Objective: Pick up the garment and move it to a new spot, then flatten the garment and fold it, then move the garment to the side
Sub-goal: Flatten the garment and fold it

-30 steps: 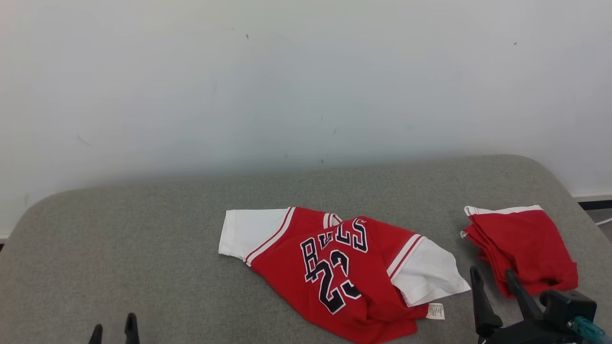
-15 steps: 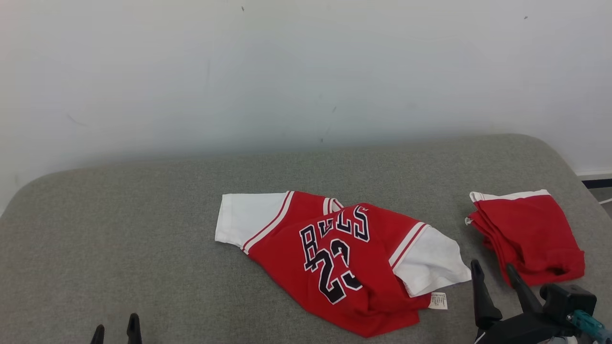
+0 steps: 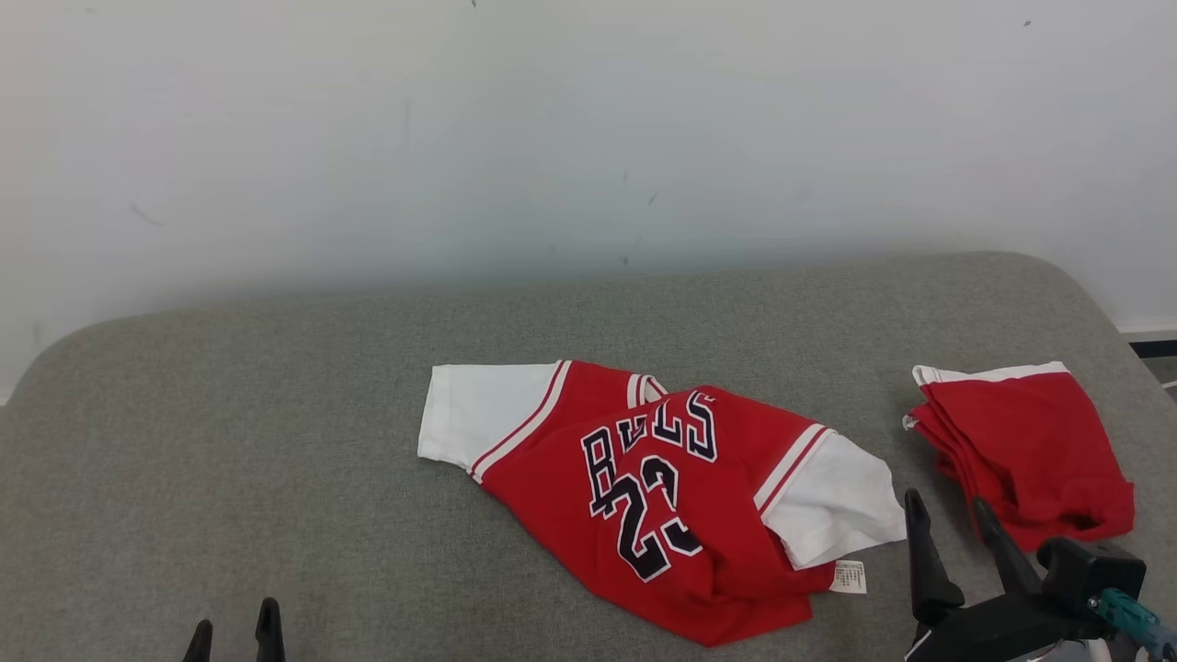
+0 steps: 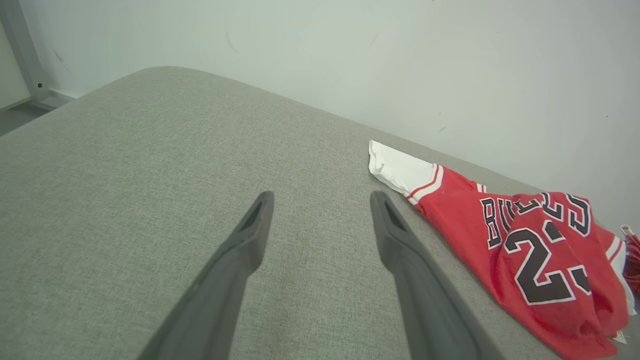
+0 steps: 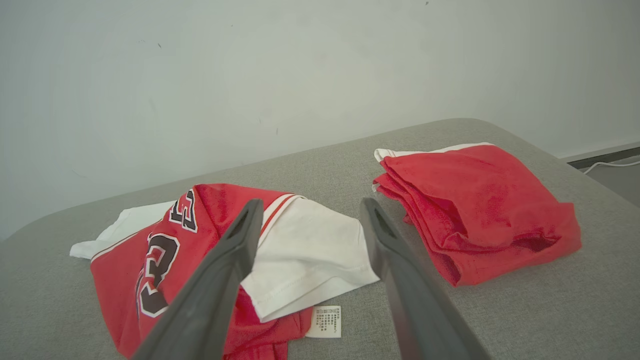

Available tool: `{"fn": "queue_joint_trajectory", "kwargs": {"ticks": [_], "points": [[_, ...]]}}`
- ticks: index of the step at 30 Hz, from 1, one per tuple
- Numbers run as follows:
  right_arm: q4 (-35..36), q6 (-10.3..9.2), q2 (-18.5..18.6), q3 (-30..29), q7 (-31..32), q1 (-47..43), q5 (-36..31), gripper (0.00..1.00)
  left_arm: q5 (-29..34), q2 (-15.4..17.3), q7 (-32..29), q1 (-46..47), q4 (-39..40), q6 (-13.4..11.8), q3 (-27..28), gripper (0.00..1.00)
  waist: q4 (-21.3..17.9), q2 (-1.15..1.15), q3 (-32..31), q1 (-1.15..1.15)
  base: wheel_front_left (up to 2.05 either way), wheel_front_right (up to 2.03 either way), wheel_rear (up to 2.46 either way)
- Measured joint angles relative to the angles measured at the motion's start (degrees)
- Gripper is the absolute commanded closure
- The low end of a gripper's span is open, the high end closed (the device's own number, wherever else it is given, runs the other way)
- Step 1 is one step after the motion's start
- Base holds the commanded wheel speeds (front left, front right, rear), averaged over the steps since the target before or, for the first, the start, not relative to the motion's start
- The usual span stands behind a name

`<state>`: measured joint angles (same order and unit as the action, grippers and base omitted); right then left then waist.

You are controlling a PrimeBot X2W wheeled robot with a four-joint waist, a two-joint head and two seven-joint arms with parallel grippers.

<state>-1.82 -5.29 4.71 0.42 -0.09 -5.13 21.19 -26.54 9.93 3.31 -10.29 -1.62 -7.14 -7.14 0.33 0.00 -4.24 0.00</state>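
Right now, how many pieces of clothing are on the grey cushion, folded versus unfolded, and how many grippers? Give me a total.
Unfolded jersey: 1
Folded red garment: 1
Grippers: 2 (left gripper, right gripper, both open)
Total: 4

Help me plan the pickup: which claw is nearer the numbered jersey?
Right. The right claw sits just beside the jersey, at its white sleeve; the left claw is far off on the other side, over grey padding.

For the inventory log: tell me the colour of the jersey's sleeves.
The sleeves are white, with a red stripe near the shoulder; best in the head view.
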Motion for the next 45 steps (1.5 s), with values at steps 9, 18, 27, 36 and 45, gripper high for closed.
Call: {"fn": "queue_joint_trajectory", "kwargs": {"ticks": [9,18,27,36,45], "points": [[-0.67,0.01,0.0,0.45,-0.43,0.04,-0.01,0.0,1.33,-1.27,-2.93,-0.2,2.47,0.0,0.97,0.0,0.04,0.0,0.21,0.0,0.0,0.0,0.0],[-1.44,0.11,0.01,0.73,-0.51,1.06,-0.01,0.0,3.07,-2.35,-5.67,-0.36,4.21,0.0,1.75,0.0,-0.23,0.0,0.38,0.0,0.0,0.0,0.0],[-1.63,0.25,0.02,0.87,-0.69,1.05,-0.01,0.0,4.05,-2.71,-7.89,-1.14,5.17,0.0,2.21,0.0,-0.56,0.0,0.6,0.0,0.0,0.0,0.0],[-1.6,0.78,0.03,1.89,-0.9,1.18,-0.01,0.0,4.19,-3.05,-11.63,1.42,5.76,0.09,-1.11,0.0,-0.95,0.0,1.45,0.0,0.0,0.0,0.0],[-1.37,1.27,0.32,3.09,-0.4,2.53,-0.19,0.0,6.98,1.03,-19.47,15.68,-0.36,5.26,-6.56,0.0,-4.35,0.0,2.91,0.0,0.0,0.0,0.0]]}}
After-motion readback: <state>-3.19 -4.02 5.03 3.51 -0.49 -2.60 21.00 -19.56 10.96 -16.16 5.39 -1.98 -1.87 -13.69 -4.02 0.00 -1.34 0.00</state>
